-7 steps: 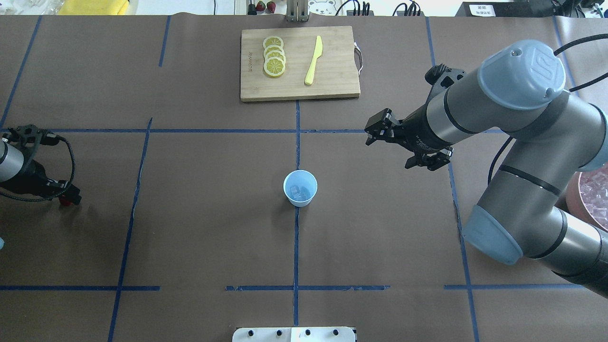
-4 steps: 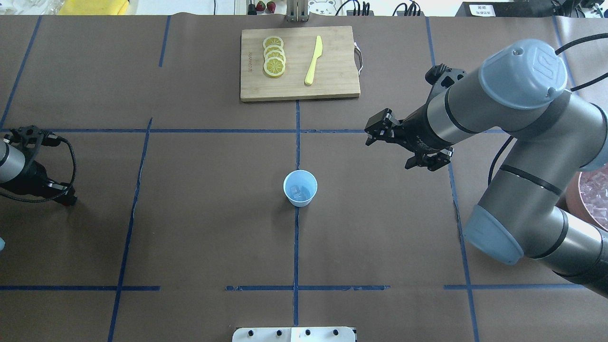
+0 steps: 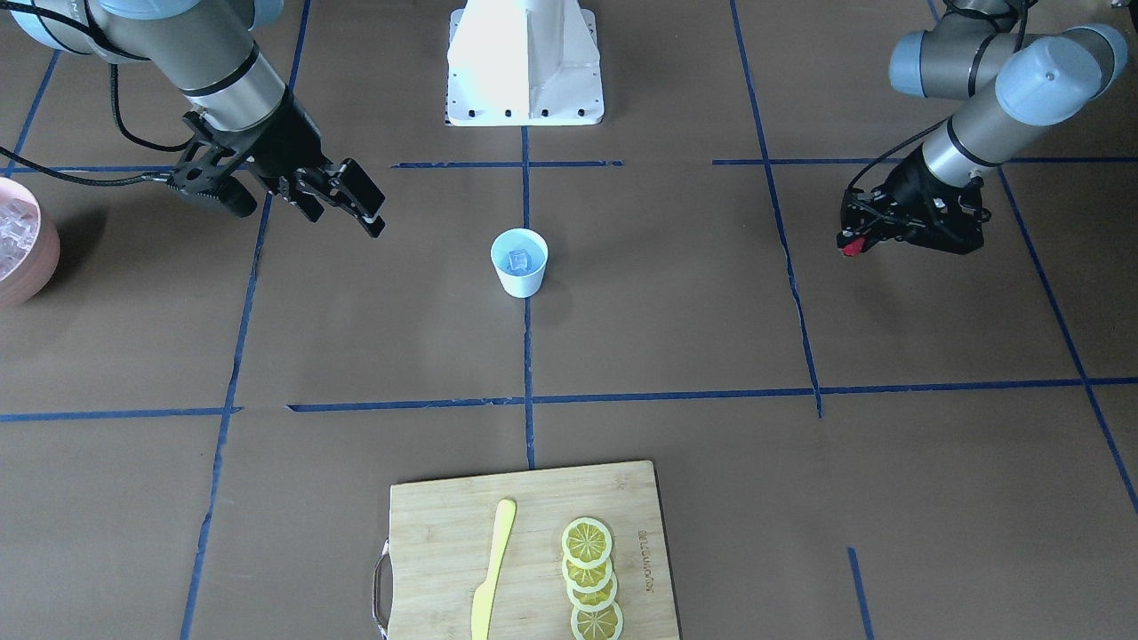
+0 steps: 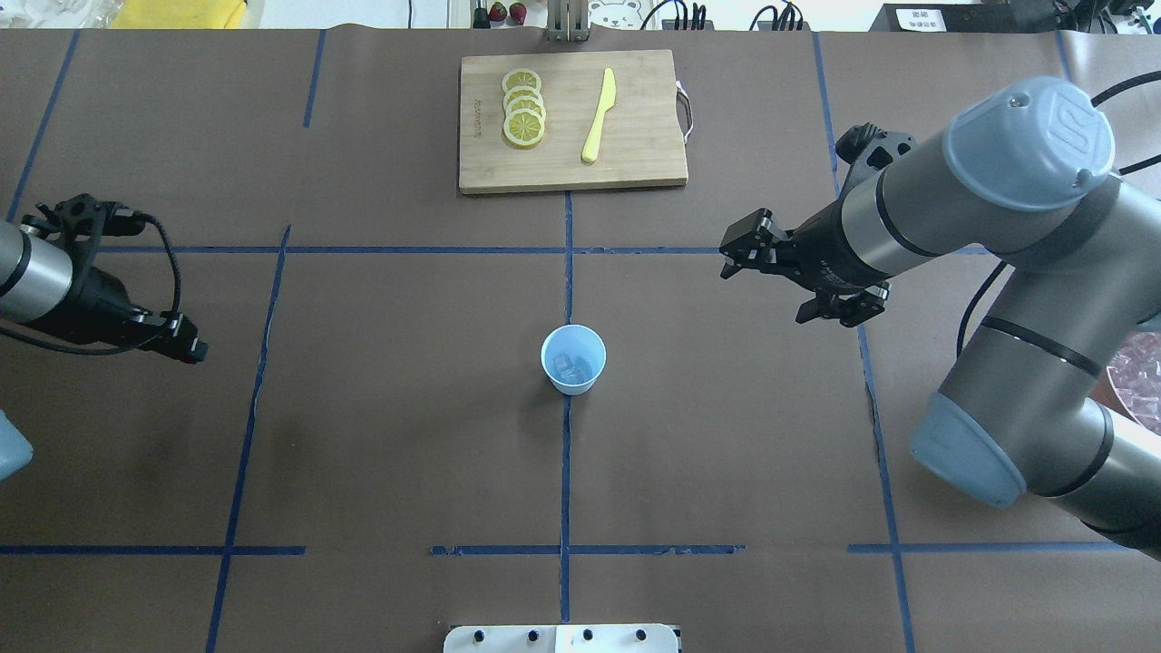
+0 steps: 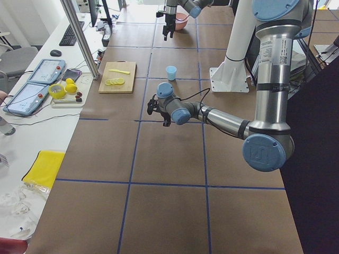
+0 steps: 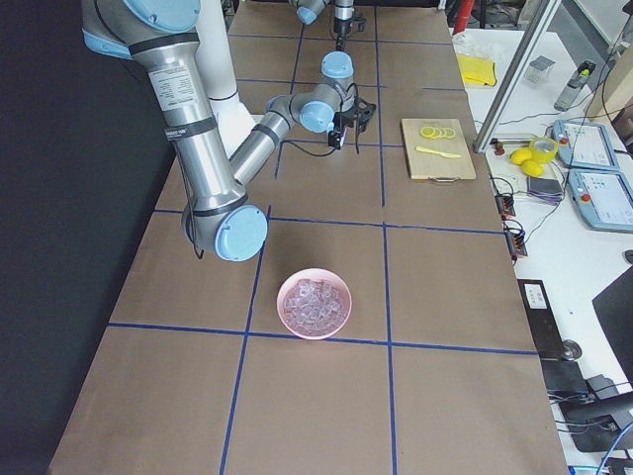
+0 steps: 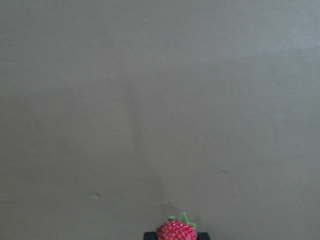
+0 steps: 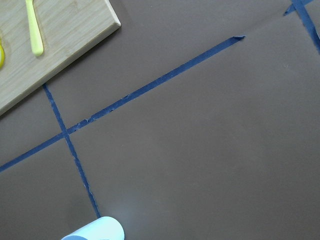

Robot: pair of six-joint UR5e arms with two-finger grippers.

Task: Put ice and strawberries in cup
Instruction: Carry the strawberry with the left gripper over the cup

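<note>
On the brown counter (image 4: pixel 408 435), the right gripper (image 3: pixel 347 222) hovers beside the cup (image 4: pixel 573 359), fingers spread and empty. The left gripper (image 4: pixel 190 351), well apart, has its fingers clamped on the strawberry (image 7: pixel 176 231). The cup, mid-counter, holds ice cubes (image 4: pixel 567 365), so the ice step looks done. The strawberry is not yet delivered.

Bottom edge, centre: one strawberry (image 7: pixel 176 231) — red, seeded, green leaf tip pointing up. Black fingertips (image 7: pixel 148 234) of the left gripper (image 7: pixel 176 236) just show on either side, touching it. Rest of frame is brown table paper (image 7: pixel 160 90) — a faint crease (image 7: pixel 142 150) runs up from the berry.
</note>
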